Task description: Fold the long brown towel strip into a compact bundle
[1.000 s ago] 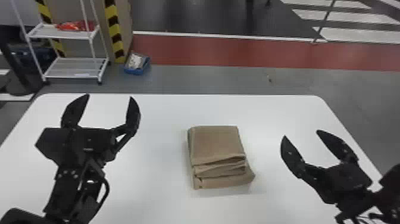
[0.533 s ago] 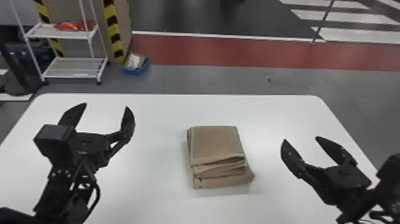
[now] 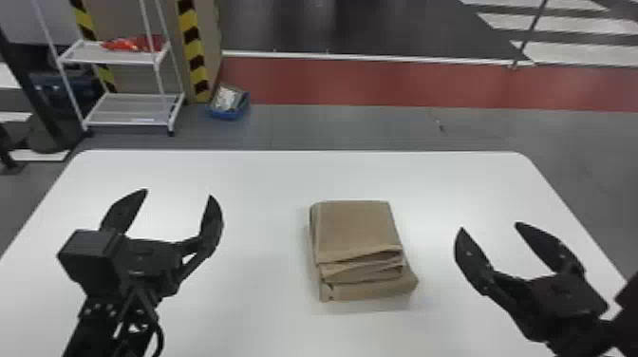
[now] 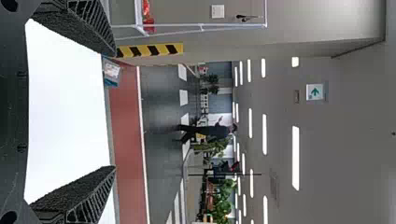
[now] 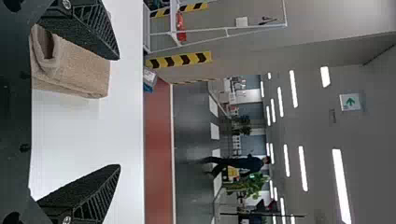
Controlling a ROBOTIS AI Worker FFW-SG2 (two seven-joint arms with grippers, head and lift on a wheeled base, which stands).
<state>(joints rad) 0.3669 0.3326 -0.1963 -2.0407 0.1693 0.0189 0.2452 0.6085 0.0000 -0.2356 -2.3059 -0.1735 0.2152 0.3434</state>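
Note:
In the head view the brown towel (image 3: 356, 232) lies folded into a layered bundle near the middle of the table, its lower layers sticking out toward the near side. My left gripper (image 3: 179, 192) is open, well to the bundle's left and apart from it. My right gripper (image 3: 489, 225) stands open to the bundle's right, not touching it. The left wrist view has the left gripper (image 4: 114, 111) with nothing between its fingers. In the right wrist view the right gripper (image 5: 119, 112) is spread wide, and the towel (image 5: 77, 67) lies partly behind one finger.
The white table (image 3: 266, 175) carries the bundle, with bare surface between it and each gripper. Beyond the far edge stand a white shelf rack (image 3: 133, 107) with red items and a blue box (image 3: 229, 102) on the floor.
The left gripper has drawn back slightly toward the near left, staying open. The right gripper has lowered very slightly in the head view. The towel bundle has kept its place and shape.

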